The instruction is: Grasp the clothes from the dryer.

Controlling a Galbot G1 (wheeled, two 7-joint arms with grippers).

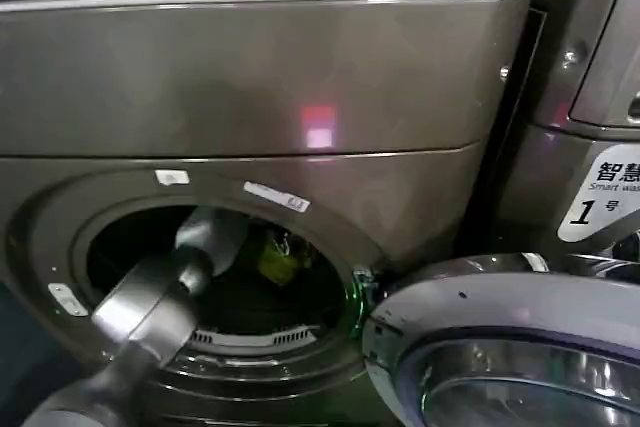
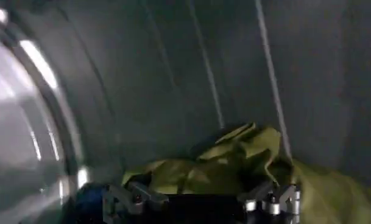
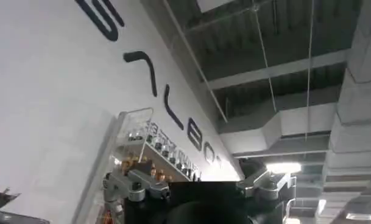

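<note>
Your left gripper [image 2: 200, 204] is inside the dryer [image 1: 400, 97], jaws spread and empty; the yellow-green garment [image 2: 234, 164] lies just ahead, toward 12 o'clock from it.

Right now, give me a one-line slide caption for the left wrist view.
Left tool open inside the dryer drum, poised just short of the yellow-green garment.
</note>
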